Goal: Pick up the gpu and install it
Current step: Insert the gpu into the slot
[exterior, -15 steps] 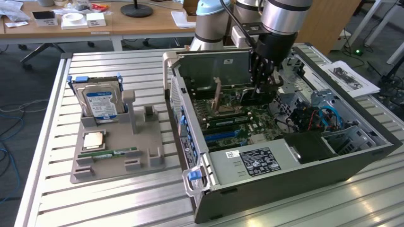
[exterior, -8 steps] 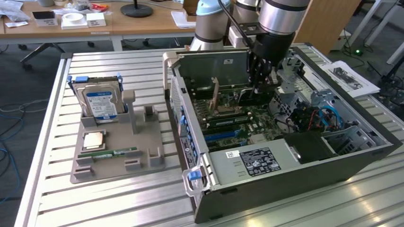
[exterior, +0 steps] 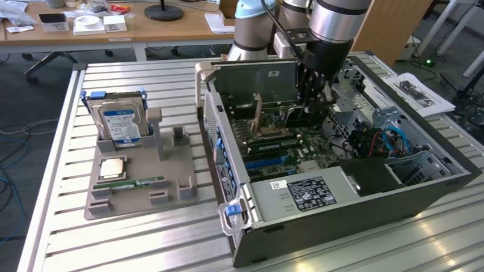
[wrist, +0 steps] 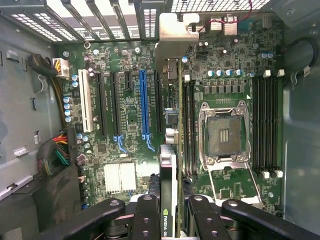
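Observation:
The gpu (wrist: 169, 165) is seen edge-on in the wrist view as a slim dark card, its silver end bracket (wrist: 172, 45) toward the case's slotted rear wall. My gripper (wrist: 172, 206) is shut on it, with black fingers (wrist: 147, 212) on either side of the card. The card hovers over the green motherboard (wrist: 125, 115), between the blue expansion slot (wrist: 144, 105) and the memory slots beside the CPU socket (wrist: 225, 132). In the exterior view my gripper (exterior: 314, 105) reaches down inside the open computer case (exterior: 340, 198), with the gpu (exterior: 296, 118) just above the motherboard (exterior: 280, 144).
A grey parts holder (exterior: 170, 190) at the exterior view's left carries an upright hard drive (exterior: 121, 122), a CPU (exterior: 112, 168) and a green memory stick (exterior: 136, 183). Cable bundles (wrist: 55, 150) lie along one case wall. A printed sheet (exterior: 420, 93) lies beyond the case.

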Tool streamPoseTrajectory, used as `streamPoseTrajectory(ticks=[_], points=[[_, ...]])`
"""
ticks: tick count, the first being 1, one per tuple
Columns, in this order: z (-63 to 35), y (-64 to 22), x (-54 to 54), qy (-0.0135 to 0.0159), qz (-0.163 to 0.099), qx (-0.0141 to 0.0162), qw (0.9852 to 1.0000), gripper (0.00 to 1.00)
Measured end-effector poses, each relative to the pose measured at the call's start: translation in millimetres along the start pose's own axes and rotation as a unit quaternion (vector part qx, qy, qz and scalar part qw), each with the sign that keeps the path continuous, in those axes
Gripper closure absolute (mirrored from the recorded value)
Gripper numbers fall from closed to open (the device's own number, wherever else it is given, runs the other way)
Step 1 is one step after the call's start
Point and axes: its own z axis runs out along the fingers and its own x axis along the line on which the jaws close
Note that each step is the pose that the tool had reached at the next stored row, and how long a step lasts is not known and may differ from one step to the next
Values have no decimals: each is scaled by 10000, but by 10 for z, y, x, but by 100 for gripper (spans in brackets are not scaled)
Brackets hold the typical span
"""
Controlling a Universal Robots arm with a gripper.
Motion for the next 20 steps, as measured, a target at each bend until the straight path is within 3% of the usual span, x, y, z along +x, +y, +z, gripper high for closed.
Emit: streamPoseTrajectory(ticks=[20], points=[[41, 1, 1, 0, 0, 0, 10000, 73]])
